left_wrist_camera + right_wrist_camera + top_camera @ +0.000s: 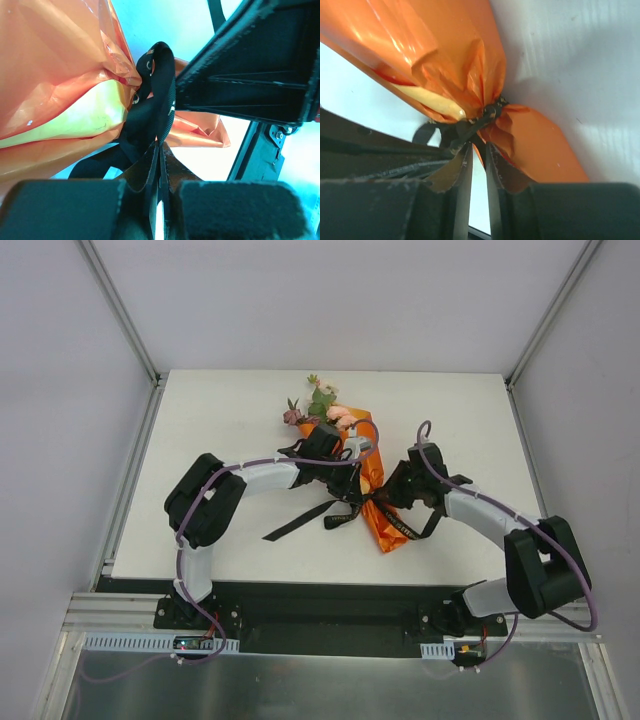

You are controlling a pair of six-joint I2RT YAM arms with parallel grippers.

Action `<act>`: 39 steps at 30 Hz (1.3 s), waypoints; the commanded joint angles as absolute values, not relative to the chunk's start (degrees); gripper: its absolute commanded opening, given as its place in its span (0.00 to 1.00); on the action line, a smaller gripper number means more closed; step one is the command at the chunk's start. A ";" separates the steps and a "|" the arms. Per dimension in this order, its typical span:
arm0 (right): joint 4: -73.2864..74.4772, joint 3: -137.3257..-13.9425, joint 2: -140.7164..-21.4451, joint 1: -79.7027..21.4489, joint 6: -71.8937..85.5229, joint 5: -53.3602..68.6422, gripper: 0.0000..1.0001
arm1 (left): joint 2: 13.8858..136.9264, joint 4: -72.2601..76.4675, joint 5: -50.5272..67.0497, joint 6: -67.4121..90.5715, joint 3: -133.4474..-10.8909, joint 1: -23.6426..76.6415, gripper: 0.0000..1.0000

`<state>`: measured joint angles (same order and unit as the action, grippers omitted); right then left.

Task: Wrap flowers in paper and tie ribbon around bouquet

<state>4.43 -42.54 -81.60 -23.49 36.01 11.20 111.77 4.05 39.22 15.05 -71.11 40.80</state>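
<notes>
Orange paper forms the bouquet, which lies at the centre of the white desk with the pink flowers at its upper end. The black ribbon cinches its narrow waist, tails trailing lower left and lower right. The left fingers are clamped on a ribbon strand. The right fingers stand narrowly parted, their tips at the knot; whether they touch it I cannot tell.

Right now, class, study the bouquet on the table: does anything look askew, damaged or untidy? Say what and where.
The paper is crumpled and pinched hard where the ribbon cinches it, near the narrow end. The ribbon's tails sprawl loose across the table, with no neat bow visible.
</notes>
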 commanded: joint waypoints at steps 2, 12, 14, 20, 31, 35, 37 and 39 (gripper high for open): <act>14.40 -43.60 -75.42 -23.29 32.43 8.44 0.27 | 111.80 5.71 41.48 15.73 -72.25 40.61 0.00; 15.83 -43.16 -69.96 -23.29 36.02 12.03 0.38 | 111.09 5.89 41.84 16.44 -72.33 40.87 0.00; 12.49 -41.15 -69.17 -23.20 40.24 13.35 0.45 | 110.92 5.89 41.75 16.52 -72.16 40.78 0.00; 8.18 -39.46 -70.92 -23.38 49.29 15.64 0.48 | 110.30 5.98 41.83 16.43 -71.54 40.87 0.00; 1.15 -36.21 -74.61 -23.47 59.68 14.94 0.39 | 109.34 6.33 42.54 16.61 -70.93 40.96 0.00; 0.62 -37.09 -76.99 -23.47 58.54 13.98 0.38 | 108.90 6.33 42.98 16.26 -70.58 41.22 0.00; 0.26 -37.09 -78.13 -23.47 58.01 13.80 0.38 | 108.72 6.33 43.24 16.17 -70.31 41.31 0.00; -1.65 -37.09 -78.66 -23.38 57.83 13.54 0.39 | 108.37 6.33 43.59 16.08 -70.05 41.40 0.00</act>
<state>1.85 -35.97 -77.54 -23.49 56.97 14.48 111.72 5.06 40.86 16.16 -70.85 40.91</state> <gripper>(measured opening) 0.387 0.003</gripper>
